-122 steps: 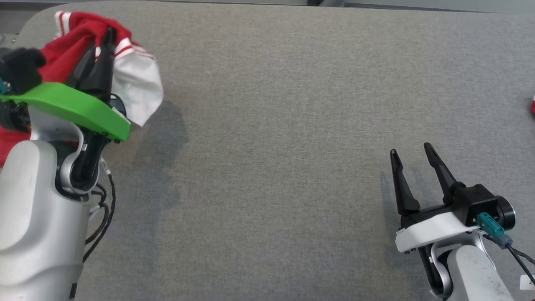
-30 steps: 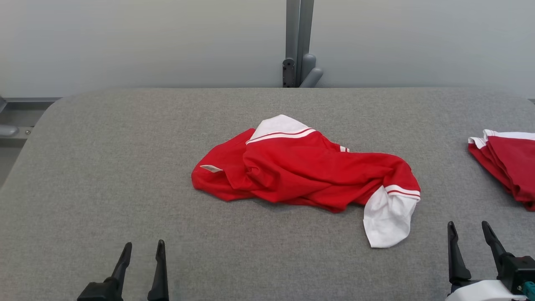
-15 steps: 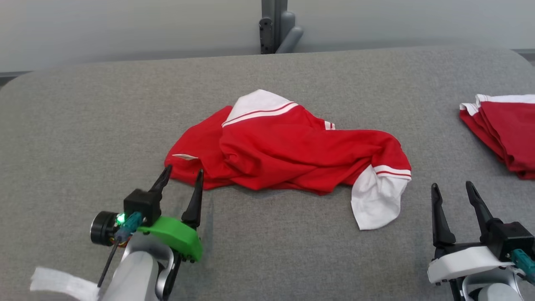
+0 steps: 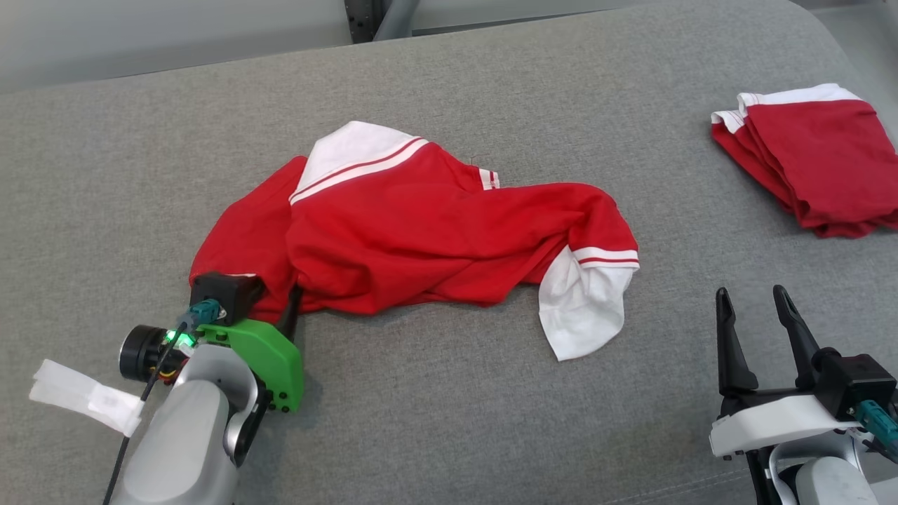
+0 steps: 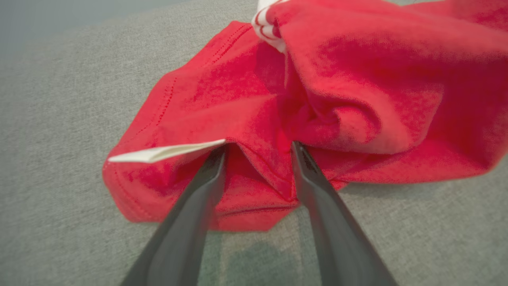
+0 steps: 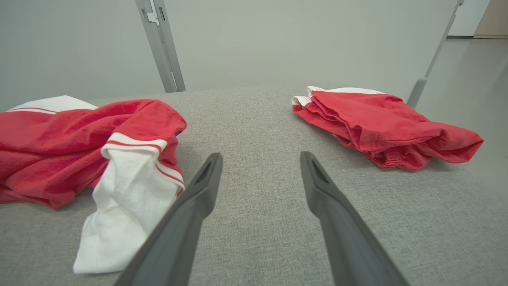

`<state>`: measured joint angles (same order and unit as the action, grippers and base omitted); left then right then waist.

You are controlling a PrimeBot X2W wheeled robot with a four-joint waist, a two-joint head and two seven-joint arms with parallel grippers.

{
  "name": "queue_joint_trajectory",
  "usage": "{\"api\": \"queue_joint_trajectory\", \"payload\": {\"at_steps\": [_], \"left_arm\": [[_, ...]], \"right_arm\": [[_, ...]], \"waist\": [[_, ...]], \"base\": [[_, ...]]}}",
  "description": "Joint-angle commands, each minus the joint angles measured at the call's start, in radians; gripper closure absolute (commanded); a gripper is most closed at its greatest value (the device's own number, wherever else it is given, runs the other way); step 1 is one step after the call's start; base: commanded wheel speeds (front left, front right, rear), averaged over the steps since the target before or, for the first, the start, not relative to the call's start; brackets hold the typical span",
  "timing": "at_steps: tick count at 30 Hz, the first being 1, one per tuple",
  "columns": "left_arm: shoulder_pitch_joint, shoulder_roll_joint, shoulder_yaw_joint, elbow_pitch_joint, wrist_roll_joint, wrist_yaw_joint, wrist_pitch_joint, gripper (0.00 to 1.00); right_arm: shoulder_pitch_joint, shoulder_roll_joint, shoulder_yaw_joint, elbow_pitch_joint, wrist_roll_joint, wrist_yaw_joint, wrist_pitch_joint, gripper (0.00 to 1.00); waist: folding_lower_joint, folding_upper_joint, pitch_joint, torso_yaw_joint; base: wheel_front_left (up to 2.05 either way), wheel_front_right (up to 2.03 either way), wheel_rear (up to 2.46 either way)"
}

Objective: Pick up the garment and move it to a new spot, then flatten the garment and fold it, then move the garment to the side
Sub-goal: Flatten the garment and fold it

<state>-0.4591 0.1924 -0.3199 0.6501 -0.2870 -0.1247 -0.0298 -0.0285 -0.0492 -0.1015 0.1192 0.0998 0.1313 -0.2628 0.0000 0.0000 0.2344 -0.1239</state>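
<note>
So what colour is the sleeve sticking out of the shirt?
The sleeve is white with thin red stripes; the right wrist view shows it best.

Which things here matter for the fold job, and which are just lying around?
In the job: crumpled red garment, left gripper straddling its hem, right gripper open nearby, grey table.
Lying about: folded red garment at the table's far right.

Open table [image 4: 449, 421] front and far left; crumpled garment [image 4: 421, 231] blocks centre; folded red pile [image 4: 821, 161] occupies far right.
</note>
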Motion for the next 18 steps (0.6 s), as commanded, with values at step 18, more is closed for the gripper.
{"api": "queue_joint_trajectory", "payload": {"at_steps": [18], "left_arm": [[0.055,0.097,0.046,-1.034,-0.459,0.099,0.613,1.00]], "right_arm": [[-0.015,-0.003,-0.004,0.012,0.042,-0.001,-0.003,0.00]], "waist": [[0.0000,0.0000,-0.022,0.056]], "base": [[0.00,0.00,0.00]]}}
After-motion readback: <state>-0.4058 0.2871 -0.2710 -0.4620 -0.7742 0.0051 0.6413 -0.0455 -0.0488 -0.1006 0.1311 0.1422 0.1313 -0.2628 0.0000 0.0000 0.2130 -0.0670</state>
